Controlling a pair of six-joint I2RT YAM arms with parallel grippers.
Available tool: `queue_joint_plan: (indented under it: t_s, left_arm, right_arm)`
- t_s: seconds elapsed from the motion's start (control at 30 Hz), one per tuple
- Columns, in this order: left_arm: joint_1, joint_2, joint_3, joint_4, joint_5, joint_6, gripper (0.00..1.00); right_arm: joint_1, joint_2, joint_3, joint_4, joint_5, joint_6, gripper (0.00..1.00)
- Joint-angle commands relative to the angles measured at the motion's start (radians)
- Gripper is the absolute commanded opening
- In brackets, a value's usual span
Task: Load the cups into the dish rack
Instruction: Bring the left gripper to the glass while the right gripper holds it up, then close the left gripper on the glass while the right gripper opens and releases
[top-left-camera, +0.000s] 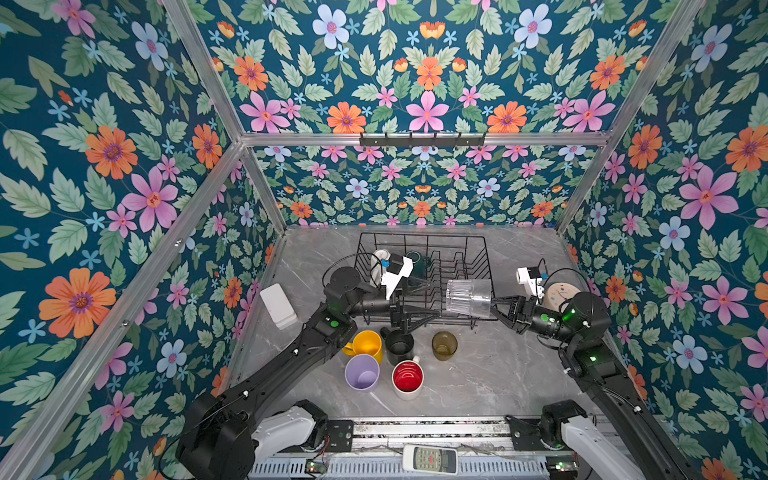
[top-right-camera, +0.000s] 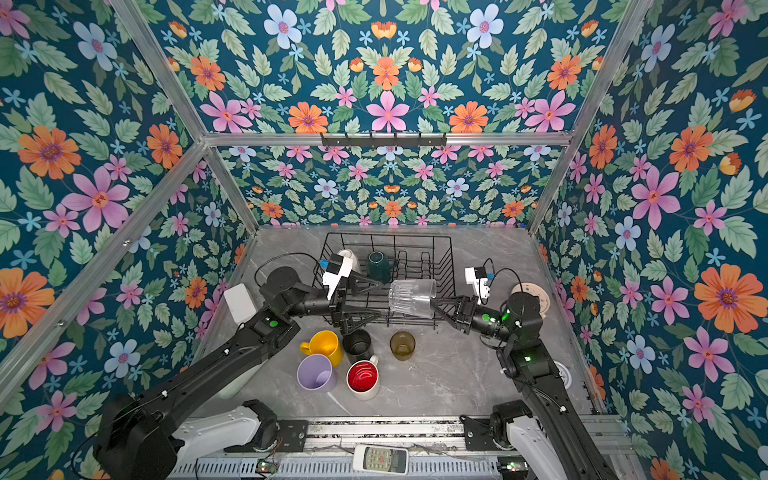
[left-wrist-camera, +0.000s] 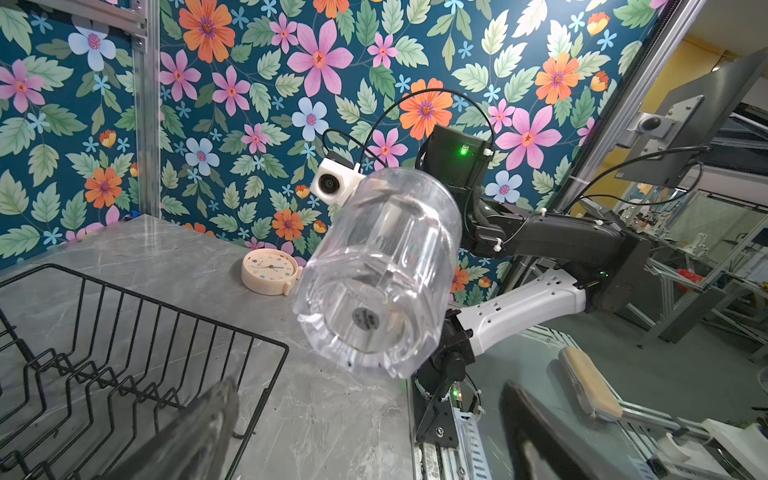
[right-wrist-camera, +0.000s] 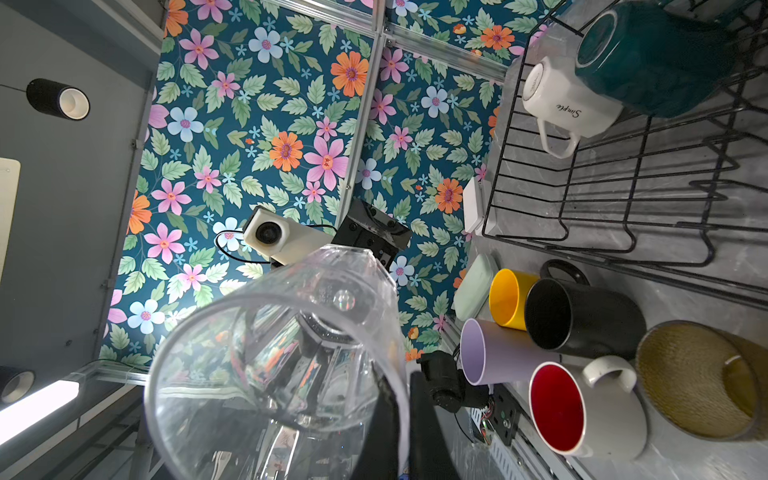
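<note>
Above the near right corner of the black wire dish rack (top-left-camera: 422, 235), the right hand (top-left-camera: 491, 304) is clenched on the rim of the ribbed clear glass (top-left-camera: 467, 298). It holds the glass on its side in the air, base pointing toward the left arm. One finger seems to sit inside the mouth and one outside, though refraction through the wall makes that hard to read. The left hand (top-left-camera: 432, 301) hangs released, fingers spread wide and holding nothing, just beside the base of the glass over the rack's front edge.

Farther back in the rack lie a white ceramic mug (right-wrist-camera: 569, 104) and a dark green mug (right-wrist-camera: 648, 62). On the grey marbled worktop (top-left-camera: 498, 374), in front of the rack, wait a yellow mug (top-left-camera: 368, 345), a black mug (top-left-camera: 400, 347), an amber-olive tumbler (top-left-camera: 444, 345), a lilac tumbler (top-left-camera: 362, 372) and a white mug with a red inside (top-left-camera: 408, 378).

The risk is the grip: a smooth, heavy-based glass pinched only at its lip could swing or slip as it is turned. Lowered carelessly, it could catch a prong or bump the left hand, then topple once let go.
</note>
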Motion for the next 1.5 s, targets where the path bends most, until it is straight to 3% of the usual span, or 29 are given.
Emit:
queue_joint_plan:
  t_s: [0.0, 1.47]
  left_arm:
    - [0.002, 0.000, 0.004, 0.055, 0.020, -0.010, 1.00]
    - [0.010, 0.057, 0.006, 0.244, 0.078, -0.107, 1.00]
  right_arm:
    - [0.004, 0.007, 0.007, 0.079, -0.015, 0.009, 0.00]
    - [0.270, 0.210, 0.086, 0.251, 0.046, -0.019, 0.00]
